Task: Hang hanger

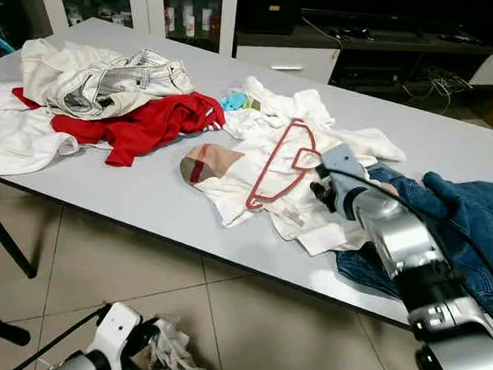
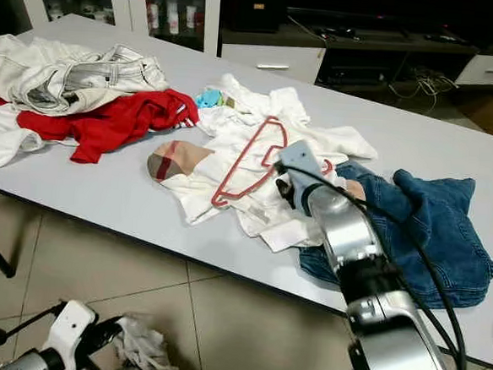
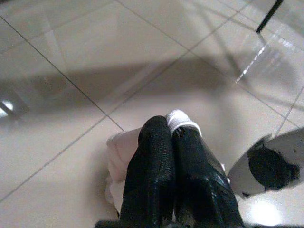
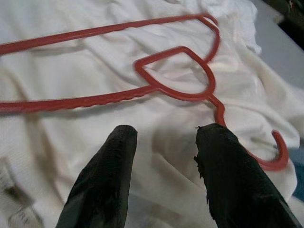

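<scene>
Hanger: thin red plastic clothes hanger (image 1: 275, 163), lay flat on the crumpled white cotton garment (image 1: 255, 186), hook end pointing toward the right hand.
Landmark: white garment, near the middle of the grey flat-topped table (image 1: 144, 196); everything below placed from it.
Right hand: two long black fingers (image 4: 102, 180) spread apart, holding nothing, poised just above the white garment beside the hanger's neck and hook (image 4: 278, 154); seen from the head camera at (image 1: 324, 190).
Left hand: hung low over the tiled floor (image 3: 61, 95), well apart from the white garment; black fingers (image 3: 149, 175) pressed together on a wad of pale cloth (image 3: 116, 166).
Handling: judged light and stiff, likely smooth and a little slippery; thin bars probably flexed under a hard squeeze.
Grip point: best judged at the neck, where the small inner loop met the hook shank, or on the ribbed lower bar (image 4: 90, 100); hook itself better left free for hanging.
Risk: soft folds directly beneath, so fabric easily pinched along with the bar.
Neighbours: red crumpled shirt (image 1: 141, 123) and off-white jacket (image 1: 93, 77) off to the garment's far left; blue denim jeans (image 1: 455, 229) touching its right edge.
</scene>
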### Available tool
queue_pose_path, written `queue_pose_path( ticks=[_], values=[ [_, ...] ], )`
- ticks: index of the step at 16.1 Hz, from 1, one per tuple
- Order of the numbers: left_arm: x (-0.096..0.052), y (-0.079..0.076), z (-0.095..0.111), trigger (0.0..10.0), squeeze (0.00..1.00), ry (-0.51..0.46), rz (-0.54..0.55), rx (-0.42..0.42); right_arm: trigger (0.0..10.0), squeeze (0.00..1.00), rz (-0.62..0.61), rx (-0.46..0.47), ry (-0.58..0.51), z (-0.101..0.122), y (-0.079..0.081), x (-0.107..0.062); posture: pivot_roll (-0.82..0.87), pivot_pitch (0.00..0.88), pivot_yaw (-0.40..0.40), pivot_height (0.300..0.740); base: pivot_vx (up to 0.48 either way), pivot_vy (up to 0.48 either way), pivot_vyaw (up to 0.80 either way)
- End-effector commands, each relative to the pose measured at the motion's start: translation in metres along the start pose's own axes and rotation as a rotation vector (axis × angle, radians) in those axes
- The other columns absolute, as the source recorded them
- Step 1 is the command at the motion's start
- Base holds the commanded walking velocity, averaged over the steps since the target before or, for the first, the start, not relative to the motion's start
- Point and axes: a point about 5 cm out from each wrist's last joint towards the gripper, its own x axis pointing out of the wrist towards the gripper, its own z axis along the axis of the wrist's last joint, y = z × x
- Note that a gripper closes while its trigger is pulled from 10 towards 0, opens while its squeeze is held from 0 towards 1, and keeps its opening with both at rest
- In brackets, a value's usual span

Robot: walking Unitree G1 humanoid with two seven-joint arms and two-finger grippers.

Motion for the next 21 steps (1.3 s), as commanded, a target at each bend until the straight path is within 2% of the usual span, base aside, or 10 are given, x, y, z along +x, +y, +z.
queue_pose_path(
  ticks=[1, 2, 4, 7, 8, 10, 14, 18, 21],
  values=[
    [0.004, 0.002, 0.008, 0.0, 0.0, -0.038, 0.01, 0.017, 10.0, 0.0, -0.009, -0.049, -0.022, 0.003, -0.002, -0.003, 0.02, 0.0, -0.065, 0.74, 0.0, 0.0, 0.0],
    [0.005, 0.003, 0.01, 0.0, 0.0, -0.045, 0.013, 0.018, 10.0, 0.0, -0.02, -0.063, -0.028, 0.002, -0.003, -0.005, 0.02, 0.0, -0.065, 0.74, 0.0, 0.0, 0.0],
    [0.007, 0.004, 0.014, 0.0, 0.0, -0.068, 0.029, 0.016, 10.0, 0.0, -0.102, -0.061, -0.143, 0.009, -0.009, -0.019, 0.02, 0.0, -0.064, 0.74, 0.0, 0.0, 0.0],
    [0.007, 0.004, 0.014, 0.0, 0.0, -0.077, 0.032, 0.017, 10.0, 0.0, -0.142, -0.04, -0.266, 0.014, -0.006, -0.037, 0.0, 0.0, -0.06, 0.74, 0.0, 0.0, 0.0],
    [0.008, 0.004, 0.017, 0.0, 0.0, -0.092, 0.042, 0.016, 10.0, 0.0, -0.171, -0.022, -0.302, 0.008, -0.004, -0.046, 0.0, 0.0, -0.059, 0.74, 0.0, 0.0, 0.0],
    [0.008, 0.006, 0.018, 0.0, 0.0, -0.104, 0.058, 0.011, 10.0, 0.0, -0.191, -0.008, -0.291, -0.003, -0.002, -0.051, 0.0, 0.0, -0.057, 0.74, 0.0, 0.0, 0.0],
    [-0.002, 0.009, 0.012, 0.0, 0.0, -0.102, 0.106, -0.003, 10.0, 0.0, -0.216, -0.013, -0.291, -0.006, -0.003, -0.053, 0.01, 0.0, -0.057, 0.74, 0.0, 0.0, 0.0],
    [-0.016, 0.013, 0.014, 0.0, 0.0, -0.163, 0.175, -0.014, 10.0, 0.0, -0.21, -0.015, -0.305, -0.004, -0.001, -0.051, 0.03, 0.0, -0.063, 0.74, 0.0, 0.0, 0.0],
    [-0.01, 0.009, 0.017, 0.0, 0.0, -0.166, 0.169, -0.002, 10.0, 0.0, -0.19, 0.018, -0.31, 0.001, 0.001, -0.045, 0.05, 0.0, -0.071, 0.74, 0.0, 0.0, 0.0]
  ],
)
